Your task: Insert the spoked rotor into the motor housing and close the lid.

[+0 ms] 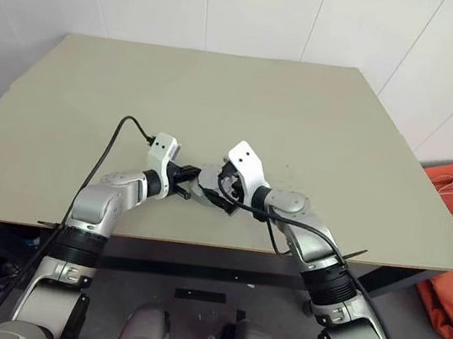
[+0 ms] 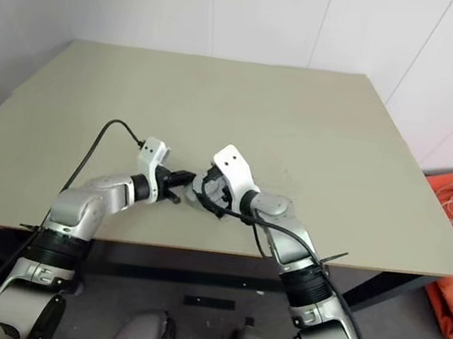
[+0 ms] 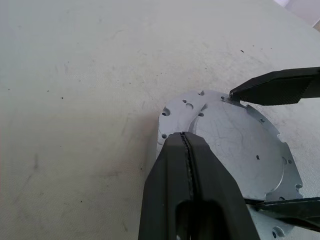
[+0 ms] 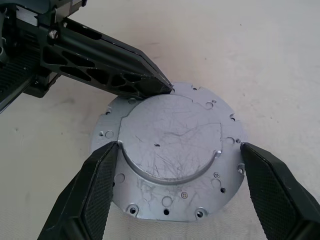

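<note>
Near the front edge of the table (image 1: 367, 139), about midway between its two front corners, both arms of the humanoid meet over a single grey metal disc, the lid (image 4: 172, 150), which lies flat with its plain face and raised central hub upward. The left gripper (image 3: 187, 145) has its two black fingers pressed together, and their tip rests against the lid's rim on the robot's left side. The right gripper (image 4: 177, 150) stands spread wide, one finger on either side of the disc, each just beside the rim and neither clearly pressing on it. Neither the spoked rotor nor the copper windings of the motor housing can be seen; whether the housing sits beneath the lid cannot be told from here. By the look of things, the work has come to its last step, the closing of the lid, with the rotor presumably already inside. The next move seems to call for checking that the disc sits square and fully down: a gentle squeeze or downward press from the right gripper while the left steadies the edge, taking care not to push the lid sideways across the table.
</note>
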